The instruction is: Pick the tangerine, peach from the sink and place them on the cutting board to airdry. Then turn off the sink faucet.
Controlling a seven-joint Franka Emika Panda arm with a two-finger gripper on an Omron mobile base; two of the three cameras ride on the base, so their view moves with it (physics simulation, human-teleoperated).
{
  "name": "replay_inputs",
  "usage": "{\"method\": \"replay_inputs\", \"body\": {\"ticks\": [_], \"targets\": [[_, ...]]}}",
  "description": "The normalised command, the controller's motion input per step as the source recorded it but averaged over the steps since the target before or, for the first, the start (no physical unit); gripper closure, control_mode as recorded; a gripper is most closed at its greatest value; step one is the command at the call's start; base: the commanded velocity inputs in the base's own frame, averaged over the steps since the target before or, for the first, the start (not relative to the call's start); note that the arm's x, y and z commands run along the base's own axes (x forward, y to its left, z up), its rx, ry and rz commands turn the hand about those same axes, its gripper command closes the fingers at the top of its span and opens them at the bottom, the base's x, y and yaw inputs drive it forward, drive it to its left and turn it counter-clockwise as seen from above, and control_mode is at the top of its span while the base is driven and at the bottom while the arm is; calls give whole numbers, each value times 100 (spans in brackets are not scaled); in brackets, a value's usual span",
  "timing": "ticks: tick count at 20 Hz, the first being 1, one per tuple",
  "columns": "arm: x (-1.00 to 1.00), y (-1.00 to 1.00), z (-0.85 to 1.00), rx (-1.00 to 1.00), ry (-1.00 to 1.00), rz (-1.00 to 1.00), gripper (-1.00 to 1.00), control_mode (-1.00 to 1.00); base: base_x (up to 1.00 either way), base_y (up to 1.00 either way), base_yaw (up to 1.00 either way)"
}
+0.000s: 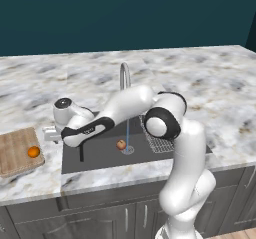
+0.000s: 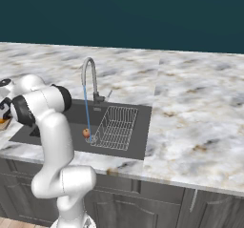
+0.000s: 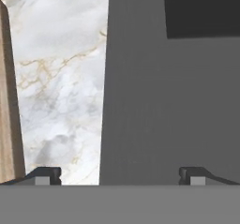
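The tangerine (image 1: pixel 33 152) rests on the wooden cutting board (image 1: pixel 15 150) left of the sink (image 1: pixel 100 160). The peach (image 1: pixel 121 144) (image 2: pixel 86 133) lies on the sink floor near the drain, under a thin blue stream of water from the sink faucet (image 1: pixel 124 75) (image 2: pixel 88 74). My gripper (image 1: pixel 52 134) (image 3: pixel 120 176) hangs over the sink's left rim, between the board and the basin. It is open wide and holds nothing. In the hand view, the board's edge (image 3: pixel 8 101) is at the left, marble in the middle and the dark basin (image 3: pixel 154 101) at the right.
A wire rack (image 1: pixel 157 143) (image 2: pixel 114 127) fills the sink's right part. Marble counter (image 1: pixel 215 93) runs all around the basin, with a dark wall behind it. Grey cabinet fronts (image 1: pixel 100 218) run below the counter edge.
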Motion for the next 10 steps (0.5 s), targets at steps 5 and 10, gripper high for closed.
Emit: {"method": "replay_inputs", "body": {"ticks": [5,10], "targets": [[0,-28,0,0,0,0,-100,-100,0,0,0],[0,-27,0,0,1,0,-100,-100,0,0,0]]}}
